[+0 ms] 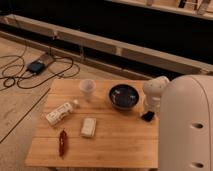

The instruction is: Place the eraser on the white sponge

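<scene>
The robot's white arm filled the right side of the frame, its casing hiding the right edge of the wooden table, which took up the lower middle. On the floor at the upper left lay a tangle of dark cables around a small black box. The dark round bowl sat at the table's upper right, just left of the arm's rounded end. The white bottle lay on its side at the left, cap pointing toward the middle. The gripper hung at the table's right edge, just right of the bowl and directly above the eraser (whether it was spread or pinching anything could not be told, as the arm's white head covered it). A clear cup stood upright at the upper middle, left of the bowl and apart from it. The sponge lay flat near the table's centre, below the cup, right of the bottle and well apart from the eraser. A small red item lay at the lower left, below the bottle. The eraser showed only as a small black patch at the right edge, under the gripper and below the bowl.
</scene>
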Motion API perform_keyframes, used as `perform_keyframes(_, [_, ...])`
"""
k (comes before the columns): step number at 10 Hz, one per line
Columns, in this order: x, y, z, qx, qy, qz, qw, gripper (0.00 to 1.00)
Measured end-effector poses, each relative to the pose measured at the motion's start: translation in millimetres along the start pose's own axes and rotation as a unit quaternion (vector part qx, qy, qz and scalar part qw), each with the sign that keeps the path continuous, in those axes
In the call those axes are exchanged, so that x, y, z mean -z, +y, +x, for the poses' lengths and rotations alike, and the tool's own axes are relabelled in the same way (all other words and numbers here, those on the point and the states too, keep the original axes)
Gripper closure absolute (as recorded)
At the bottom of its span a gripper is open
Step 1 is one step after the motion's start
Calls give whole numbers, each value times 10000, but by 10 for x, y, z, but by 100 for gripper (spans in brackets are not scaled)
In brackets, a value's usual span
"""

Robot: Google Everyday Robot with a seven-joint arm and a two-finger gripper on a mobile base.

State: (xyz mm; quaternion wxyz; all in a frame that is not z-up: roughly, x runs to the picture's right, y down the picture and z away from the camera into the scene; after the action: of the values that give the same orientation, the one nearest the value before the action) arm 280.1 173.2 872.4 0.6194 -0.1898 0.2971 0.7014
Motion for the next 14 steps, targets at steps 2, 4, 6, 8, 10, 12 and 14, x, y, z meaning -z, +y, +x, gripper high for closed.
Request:
perform_keyframes(2, [29, -66, 44, -48, -23, 32, 10000, 34])
perform_keyframes(4, [54, -92, 10, -95, -109, 28, 9999, 34])
perform_keyframes(6, [49, -75, -66, -133, -212, -10, 9997, 34])
perform_keyframes(8, [-1, -59, -173, -170, -321, -60, 9993, 34])
perform_keyframes(10, [-65, -65, -249, -222, -387, -107, 9989, 34])
perform_keyframes(12, [-112, -101, -298, -288, -434, -156, 9985, 42])
perform_keyframes(14, [-130, -127, -313, -296, -461, -195, 9983, 60])
